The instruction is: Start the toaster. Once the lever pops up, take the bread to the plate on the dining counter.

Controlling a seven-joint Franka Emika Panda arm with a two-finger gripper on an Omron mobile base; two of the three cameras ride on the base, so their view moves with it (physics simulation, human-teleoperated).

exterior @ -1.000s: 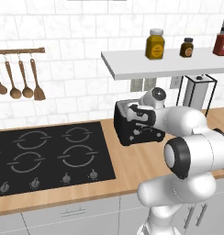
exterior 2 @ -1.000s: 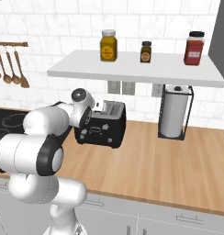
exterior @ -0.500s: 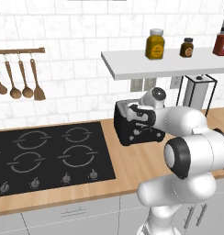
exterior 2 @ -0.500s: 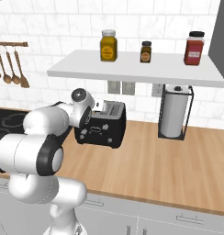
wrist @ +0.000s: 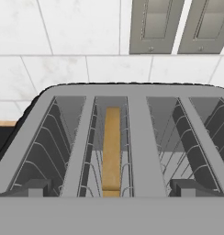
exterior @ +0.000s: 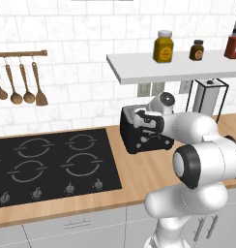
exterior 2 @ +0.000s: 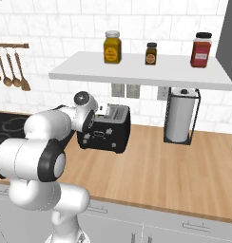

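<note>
One slice of bread (wrist: 112, 149) stands on edge, low in the toaster (exterior: 139, 130) on the wall counter (exterior 2: 184, 166). Directly above, the gripper (wrist: 112, 187) hangs with jaws wide, probably waiting for the toaster to pop.

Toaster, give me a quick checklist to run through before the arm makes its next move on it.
1. Bread seated in a slot of the toaster: ok, the slice stands on edge inside a slot in the hand view.
2. End effector open: ok, the fingers stand wide apart over the slots.
3. End effector holding nothing: ok, nothing lies between the fingers.
4. End effector above the toaster: ok, the hand view looks straight down into the slots.
5. Lever position: down, the left lever is pressed on the front of the toaster in the right base view.
6. Paper towel holder apart from the toaster: ok, bare counter between them.
</note>
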